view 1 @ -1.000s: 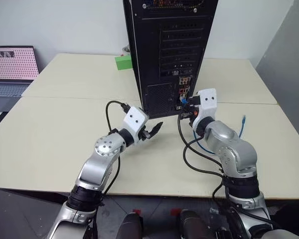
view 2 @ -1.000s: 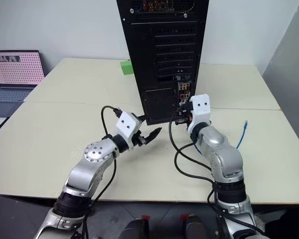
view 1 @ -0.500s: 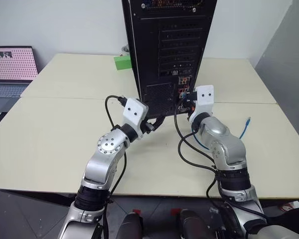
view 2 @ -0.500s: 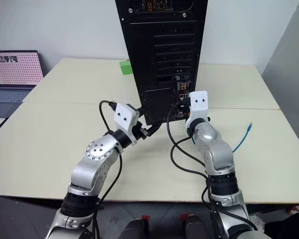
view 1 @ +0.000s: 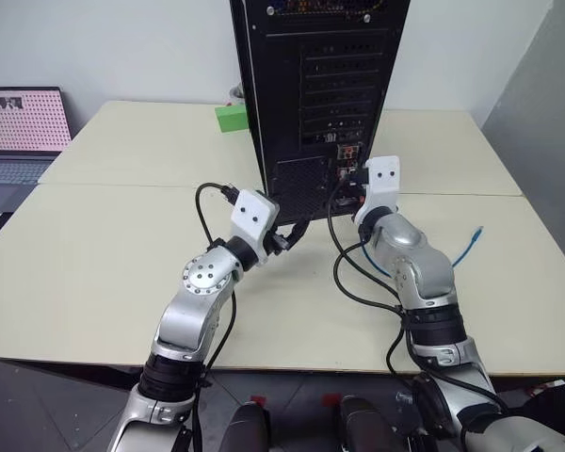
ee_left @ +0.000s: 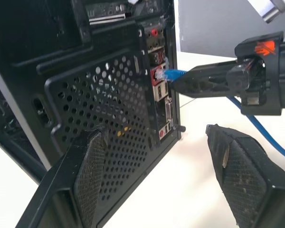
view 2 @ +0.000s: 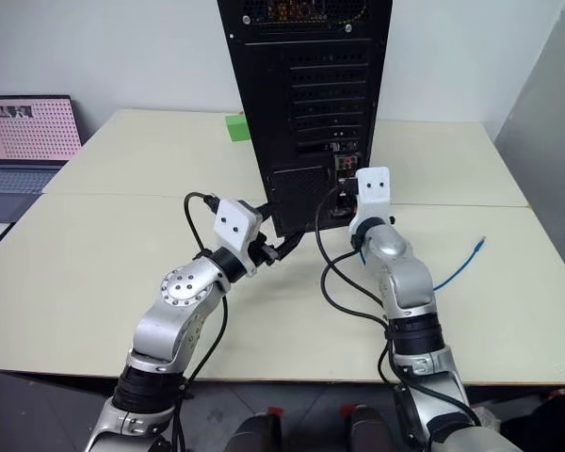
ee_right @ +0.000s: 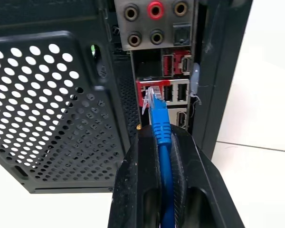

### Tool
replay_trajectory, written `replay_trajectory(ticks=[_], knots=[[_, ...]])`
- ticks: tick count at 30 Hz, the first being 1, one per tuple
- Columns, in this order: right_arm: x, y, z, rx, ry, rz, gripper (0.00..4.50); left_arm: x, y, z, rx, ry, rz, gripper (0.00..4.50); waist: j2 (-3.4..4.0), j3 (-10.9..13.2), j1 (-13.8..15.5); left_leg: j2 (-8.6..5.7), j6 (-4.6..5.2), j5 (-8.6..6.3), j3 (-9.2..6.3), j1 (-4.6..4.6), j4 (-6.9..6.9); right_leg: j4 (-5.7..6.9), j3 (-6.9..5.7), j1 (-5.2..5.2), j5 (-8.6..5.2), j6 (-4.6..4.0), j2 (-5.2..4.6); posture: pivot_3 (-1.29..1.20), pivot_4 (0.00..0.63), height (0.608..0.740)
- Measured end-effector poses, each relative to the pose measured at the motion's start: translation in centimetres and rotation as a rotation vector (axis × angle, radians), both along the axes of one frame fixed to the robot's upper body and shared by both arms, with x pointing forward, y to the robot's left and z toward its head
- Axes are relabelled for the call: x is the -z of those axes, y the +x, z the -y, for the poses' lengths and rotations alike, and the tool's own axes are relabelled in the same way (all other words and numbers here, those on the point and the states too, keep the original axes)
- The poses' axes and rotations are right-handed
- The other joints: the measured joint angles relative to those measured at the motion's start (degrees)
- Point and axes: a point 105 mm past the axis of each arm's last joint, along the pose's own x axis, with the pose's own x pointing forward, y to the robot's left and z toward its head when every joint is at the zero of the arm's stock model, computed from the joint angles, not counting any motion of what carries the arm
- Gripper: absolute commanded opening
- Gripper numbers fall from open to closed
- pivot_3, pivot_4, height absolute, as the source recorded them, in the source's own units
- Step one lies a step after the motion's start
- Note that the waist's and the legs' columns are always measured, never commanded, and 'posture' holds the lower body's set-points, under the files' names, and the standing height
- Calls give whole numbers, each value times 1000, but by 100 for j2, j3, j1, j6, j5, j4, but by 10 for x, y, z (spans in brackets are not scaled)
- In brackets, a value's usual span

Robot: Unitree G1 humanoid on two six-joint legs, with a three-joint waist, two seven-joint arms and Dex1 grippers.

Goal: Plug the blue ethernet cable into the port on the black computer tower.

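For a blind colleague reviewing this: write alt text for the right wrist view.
The right gripper pinches the blue ethernet cable, its clear plug at the mouth of the red-framed port on the black computer tower. Round audio jacks sit above; a perforated grille is beside it.

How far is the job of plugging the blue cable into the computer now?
Done: the right gripper is shut on the blue ethernet cable just behind its clear plug. In hand: the plug is at the port on the black computer tower; whether it has entered I cannot tell. The left gripper is open beside the tower. Left: seat it fully, release.
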Motion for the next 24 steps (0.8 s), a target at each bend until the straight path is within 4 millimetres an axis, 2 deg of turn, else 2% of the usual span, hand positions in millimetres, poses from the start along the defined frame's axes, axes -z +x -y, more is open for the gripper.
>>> replay_trajectory(ticks=[8, 17, 24], knots=[[4, 3, 2, 11, -16, -7, 0, 0, 0, 0, -2, 7, 2, 3498, 0, 0, -4, 0, 0, 0, 0, 0, 0, 0, 0, -1, 0, 0, 0, 0, 150, 740], [0, 3, -6, -27, -47, 17, 0, 1, 0, -1, -3, 9, 4, 3498, 0, 0, -84, 0, 0, 0, 0, 0, 0, 1, 0, -2, 0, 1, 0, 0, 150, 740], [-2, 3, -5, -26, -72, 33, 0, 0, 0, 0, -2, 8, 12, 3498, 0, 0, -112, 0, 0, 0, 0, -2, 0, 0, 0, -2, 0, 1, 0, 0, 150, 740]])
